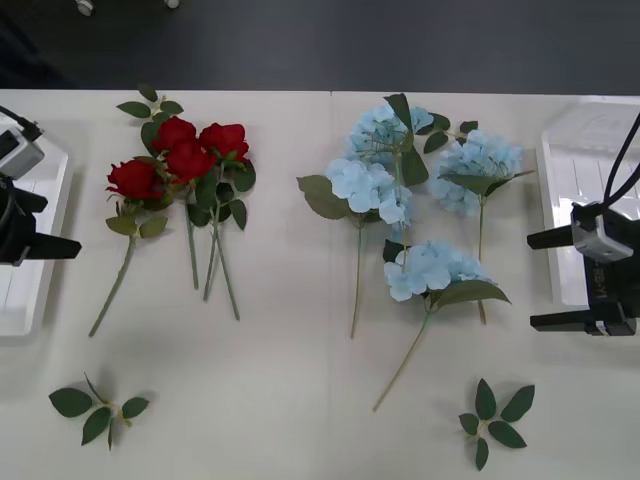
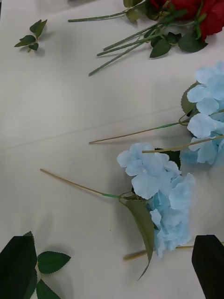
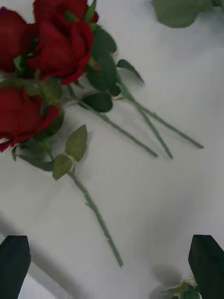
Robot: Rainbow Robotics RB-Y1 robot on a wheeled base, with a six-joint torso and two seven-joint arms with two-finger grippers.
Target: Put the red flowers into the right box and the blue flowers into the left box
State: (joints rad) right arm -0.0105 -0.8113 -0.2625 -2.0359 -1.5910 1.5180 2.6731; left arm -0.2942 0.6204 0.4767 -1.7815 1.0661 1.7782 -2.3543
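Lying bunched on the table (image 1: 280, 400), red flowers (image 1: 185, 160) near open left gripper (image 1: 45, 225); blue flowers (image 1: 420, 190) beside open right gripper (image 1: 550, 280). Pale petals (image 2: 161, 196) ahead between black fingers (image 2: 210, 261). Deep-red blooms (image 3: 51, 51) beyond spread fingers (image 3: 207, 261).

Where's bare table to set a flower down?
Free: the strip between the red flowers and the blue flowers, and the near edge between the two leaf sprigs. Crowded: both flower clusters, with crossing stems.
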